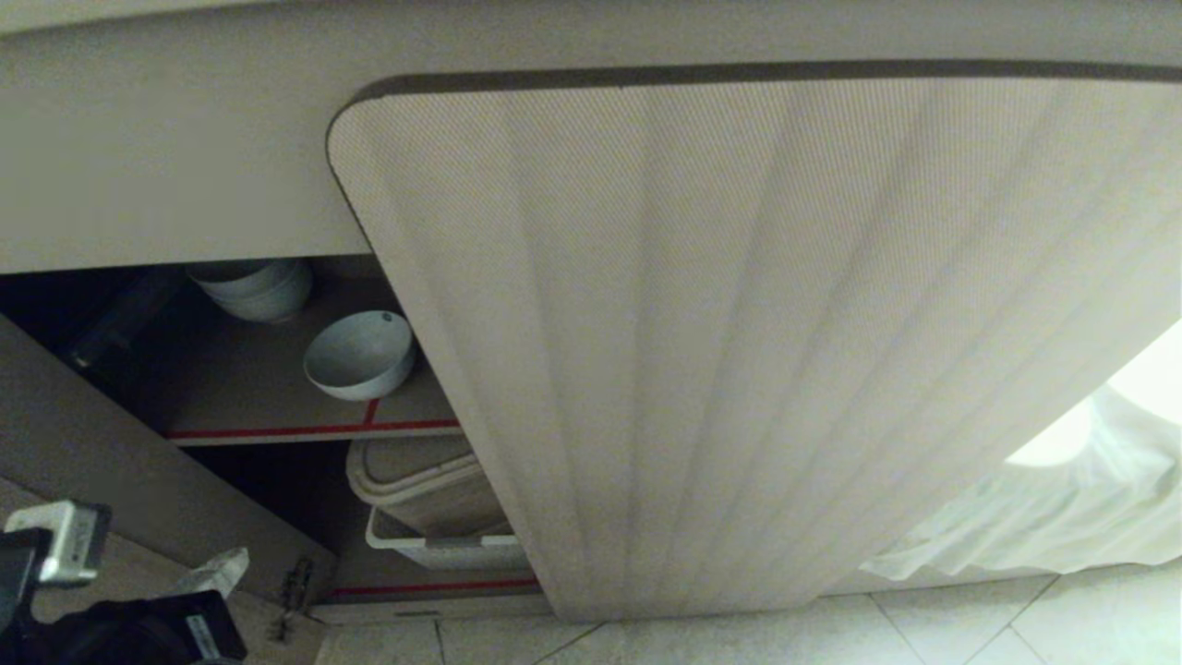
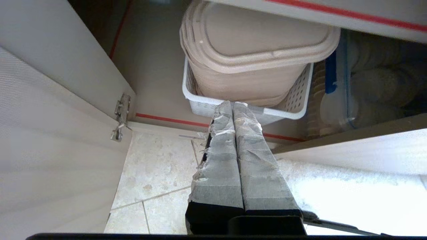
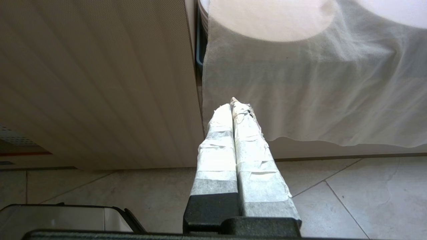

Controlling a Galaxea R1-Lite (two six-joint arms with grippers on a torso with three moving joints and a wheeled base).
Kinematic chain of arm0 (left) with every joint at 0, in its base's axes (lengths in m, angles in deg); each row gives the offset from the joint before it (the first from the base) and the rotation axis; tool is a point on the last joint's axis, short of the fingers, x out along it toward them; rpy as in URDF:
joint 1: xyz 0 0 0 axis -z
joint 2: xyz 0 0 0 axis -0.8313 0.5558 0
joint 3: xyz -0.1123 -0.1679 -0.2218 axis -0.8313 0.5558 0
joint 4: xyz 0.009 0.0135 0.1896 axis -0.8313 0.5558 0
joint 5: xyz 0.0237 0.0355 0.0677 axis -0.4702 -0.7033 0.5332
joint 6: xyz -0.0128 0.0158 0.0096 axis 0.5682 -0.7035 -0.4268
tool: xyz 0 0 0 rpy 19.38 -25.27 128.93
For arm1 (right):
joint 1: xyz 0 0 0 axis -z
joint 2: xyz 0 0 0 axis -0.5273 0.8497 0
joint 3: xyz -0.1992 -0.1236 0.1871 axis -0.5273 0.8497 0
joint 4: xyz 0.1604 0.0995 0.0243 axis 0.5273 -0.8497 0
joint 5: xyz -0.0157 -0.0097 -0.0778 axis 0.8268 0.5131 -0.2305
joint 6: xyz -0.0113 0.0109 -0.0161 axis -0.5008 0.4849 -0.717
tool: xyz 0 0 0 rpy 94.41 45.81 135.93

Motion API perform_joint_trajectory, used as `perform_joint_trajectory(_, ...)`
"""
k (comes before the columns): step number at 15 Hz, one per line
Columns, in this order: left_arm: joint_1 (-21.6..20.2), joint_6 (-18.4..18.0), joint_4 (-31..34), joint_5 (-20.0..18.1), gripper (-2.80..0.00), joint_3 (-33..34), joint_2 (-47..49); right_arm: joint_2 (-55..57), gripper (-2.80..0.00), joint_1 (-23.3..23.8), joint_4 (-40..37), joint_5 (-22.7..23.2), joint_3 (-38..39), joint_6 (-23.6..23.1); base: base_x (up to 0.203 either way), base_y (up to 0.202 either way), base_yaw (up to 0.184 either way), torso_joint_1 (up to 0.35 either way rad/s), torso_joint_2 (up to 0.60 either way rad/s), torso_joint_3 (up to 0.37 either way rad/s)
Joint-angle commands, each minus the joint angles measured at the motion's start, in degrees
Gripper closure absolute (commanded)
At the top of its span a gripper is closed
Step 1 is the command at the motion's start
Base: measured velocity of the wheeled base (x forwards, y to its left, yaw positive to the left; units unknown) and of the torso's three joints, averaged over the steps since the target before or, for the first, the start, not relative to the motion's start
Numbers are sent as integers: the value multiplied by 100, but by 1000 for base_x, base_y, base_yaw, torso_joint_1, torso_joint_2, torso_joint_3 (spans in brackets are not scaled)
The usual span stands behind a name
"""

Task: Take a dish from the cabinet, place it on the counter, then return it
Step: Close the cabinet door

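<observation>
1. White ceramic, the dish (image 1: 359, 354) sits alone on the upper brown shelf of the cabinet (image 1: 739, 323), near the red front strip, upright with its mouth facing up; a stack of similar bowls (image 1: 254, 288) stands just behind it, deeper in.
2. From my left gripper (image 2: 232, 106) the dish lies above and further in: my taped fingers are pressed together on nothing, level with the lower compartment, pointing at the white perforated basket (image 2: 293, 103) and its beige tubs. I judge the reach must go up past the shelf edge.
3. Being round, the dish offers no long axis; its raised rim looks the likeliest hold.
4. My left arm is nearer; my right gripper (image 3: 233, 105), also closed and empty, hangs by the shut ribbed door and a white cloth (image 3: 317, 93).
5. Only the head view shows the dish; the left wrist view best shows the lower shelf's contents.
</observation>
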Motion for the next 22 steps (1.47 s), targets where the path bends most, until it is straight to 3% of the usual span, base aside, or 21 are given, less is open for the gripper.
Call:
perform_joint_trajectory(1,-46,-104,102,35,0,-1,-527,0,0,0,0,1,0,0,0,0,0,0,0,0)
perform_joint_trajectory(5,-127,-654,399,11,0,-1,-1091,0,0,-8,0,1,0,0,0,0,0,0,0,0)
perform_joint_trajectory(9,-164,-735,714,169,0,-1,-1473,0,0,-4,0,1,0,0,0,0,0,0,0,0)
perform_joint_trajectory(11,-453,-845,868,199,0,-1,-1690,0,0,-7,0,1,0,0,0,0,0,0,0,0)
perform_joint_trajectory(17,-821,-1217,1992,-126,0,-1,-3322,0,0,0,0,1,0,0,0,0,0,0,0,0)
perform_joint_trajectory(22,-2036,-1556,2810,-1715,0,-1,-4711,0,0,0,0,1,0,0,0,0,0,0,0,0)
